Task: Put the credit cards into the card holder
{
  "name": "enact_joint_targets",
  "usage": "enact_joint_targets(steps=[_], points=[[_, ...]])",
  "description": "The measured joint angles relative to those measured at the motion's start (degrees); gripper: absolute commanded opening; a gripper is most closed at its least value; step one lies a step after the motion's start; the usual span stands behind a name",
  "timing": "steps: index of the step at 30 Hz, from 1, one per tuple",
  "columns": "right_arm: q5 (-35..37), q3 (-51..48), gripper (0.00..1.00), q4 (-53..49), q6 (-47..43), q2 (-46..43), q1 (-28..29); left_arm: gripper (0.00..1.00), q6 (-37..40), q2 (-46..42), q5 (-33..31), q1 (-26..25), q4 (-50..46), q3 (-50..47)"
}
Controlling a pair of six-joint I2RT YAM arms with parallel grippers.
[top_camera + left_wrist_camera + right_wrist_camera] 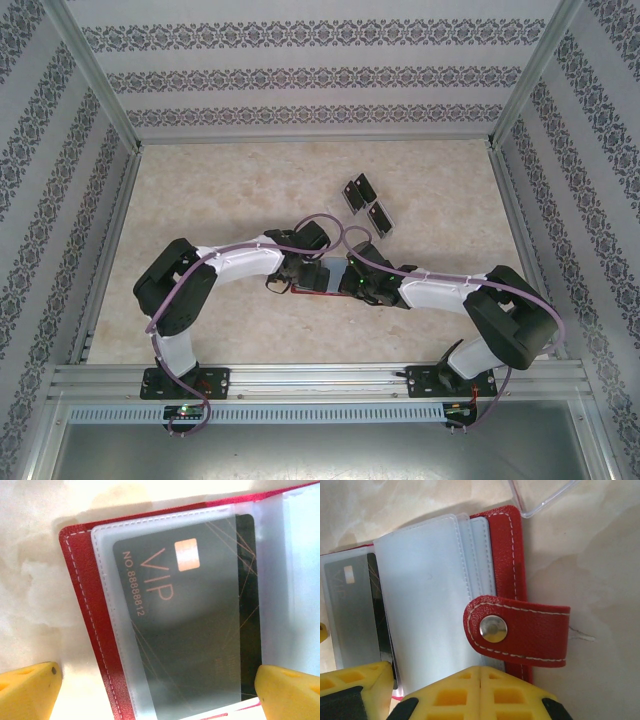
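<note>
Left gripper [300, 272] and right gripper [352, 282] meet nose to nose over the middle of the table [200, 200] in the top view, both above the red card holder [312, 291], which peeks out beneath them; three loose credit cards [357, 190] lie close together on the table beyond the right gripper, apart from the holder. On the left wrist camera I see the left gripper [157, 695] spread wide and released, one yellow fingertip [27, 690] over bare table outside the holder's stitched red edge, the other on the inner side of the page, so the open card holder [82, 605] lies between and ahead of them; a black card [200, 630] marked VIP sits inside its clear sleeve. On the right wrist camera the right gripper [480, 690] is clenched, fingers together with most likely something thin between them, at the near edge of the card holder [507, 550], just below the red closing tab [530, 630] and its metal snap [493, 629]; whether it presses on the sleeves I cannot tell. A corner of clear plastic [540, 500] lies just past the holder's far corner
</note>
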Motion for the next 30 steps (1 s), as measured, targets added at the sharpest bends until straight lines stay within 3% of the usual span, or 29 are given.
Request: enact_joint_targets(steps=[30], points=[[0.0, 0.0, 0.00, 0.2, 0.0, 0.1, 0.0, 1.00, -0.7, 0.5, -2.6, -0.5, 0.5, -0.3]])
